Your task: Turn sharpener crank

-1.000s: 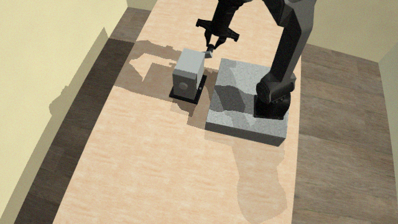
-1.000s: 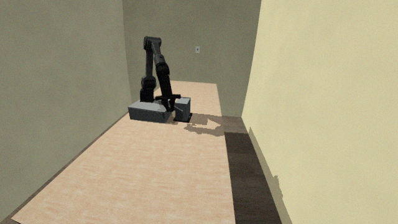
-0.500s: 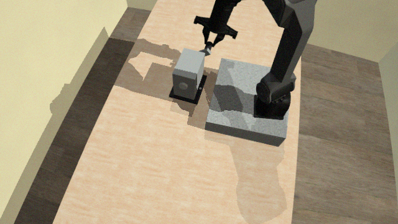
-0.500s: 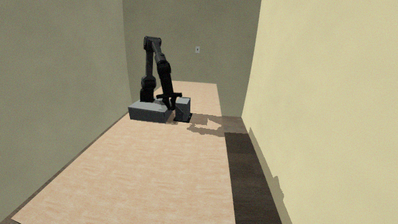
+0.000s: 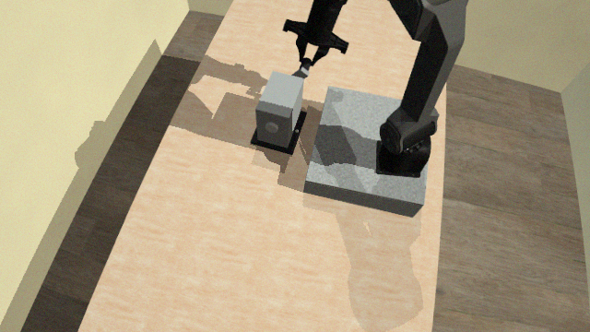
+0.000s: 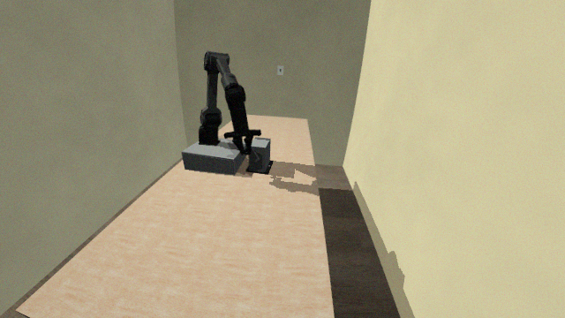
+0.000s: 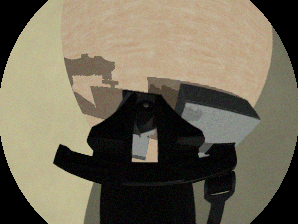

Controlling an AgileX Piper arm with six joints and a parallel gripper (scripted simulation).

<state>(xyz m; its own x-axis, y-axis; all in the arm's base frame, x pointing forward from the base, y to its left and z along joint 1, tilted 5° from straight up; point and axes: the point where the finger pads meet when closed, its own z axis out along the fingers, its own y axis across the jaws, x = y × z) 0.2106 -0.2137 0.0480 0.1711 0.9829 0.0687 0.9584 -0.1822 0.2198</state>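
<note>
The sharpener [image 5: 278, 111] is a grey box on a black base plate, standing on the wooden table just left of the arm's grey block. It also shows in the exterior view [image 6: 261, 152] and in the wrist view [image 7: 216, 117]. Its crank handle [image 5: 301, 71] is a small black knob at the far upper corner of the box. My gripper [image 5: 310, 61] reaches down from above and is shut on that crank handle. In the wrist view the black handle [image 7: 141, 143] sits between the two dark fingers. The crank's grey arm shows, but the axle is hidden.
The arm's base stands on a grey stone block [image 5: 366, 148] right next to the sharpener. The table runs long toward the camera. Yellow walls [image 5: 69, 69] close the left side, with a dark floor strip [image 5: 106, 175] beside the table.
</note>
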